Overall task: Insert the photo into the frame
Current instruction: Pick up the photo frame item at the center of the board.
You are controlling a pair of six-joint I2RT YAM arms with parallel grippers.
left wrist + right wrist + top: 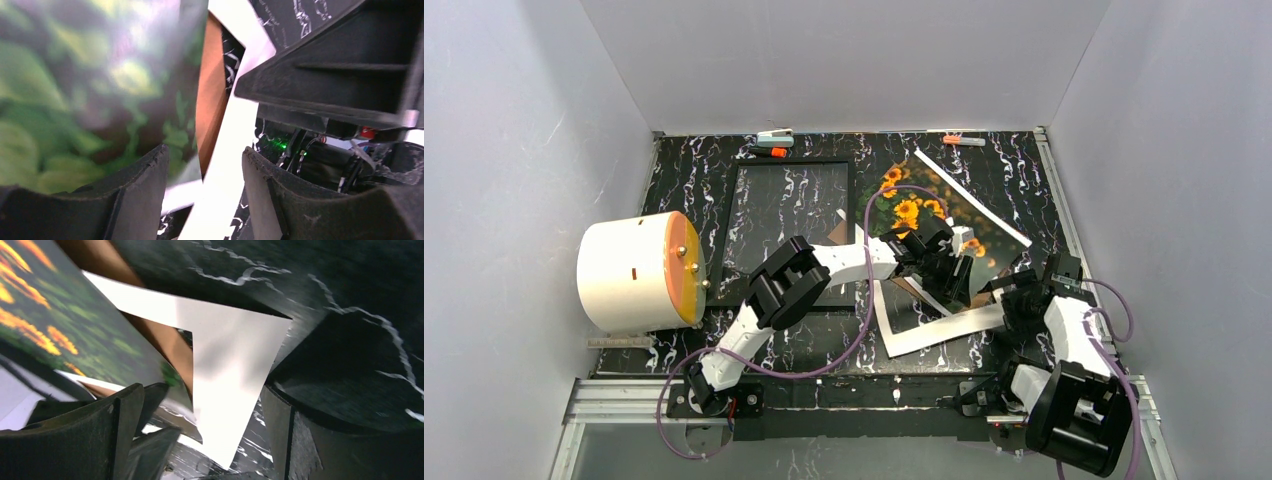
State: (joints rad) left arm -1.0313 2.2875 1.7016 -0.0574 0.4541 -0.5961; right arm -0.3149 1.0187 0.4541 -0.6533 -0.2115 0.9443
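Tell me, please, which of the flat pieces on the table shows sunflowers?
The photo, right of the frame: it alone carries orange-yellow sunflowers. The frame is a black outline round a clear pane, and the white sheet is plain.

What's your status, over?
Left gripper open at photo edge. Right gripper open around white mat corner. Photo not in frame; mat and brown board overlap it.

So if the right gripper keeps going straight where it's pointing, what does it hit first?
Probably the white paper corner, which sits between the right gripper's open fingers; past it lies the dark marbled table. Exact depth is unclear.
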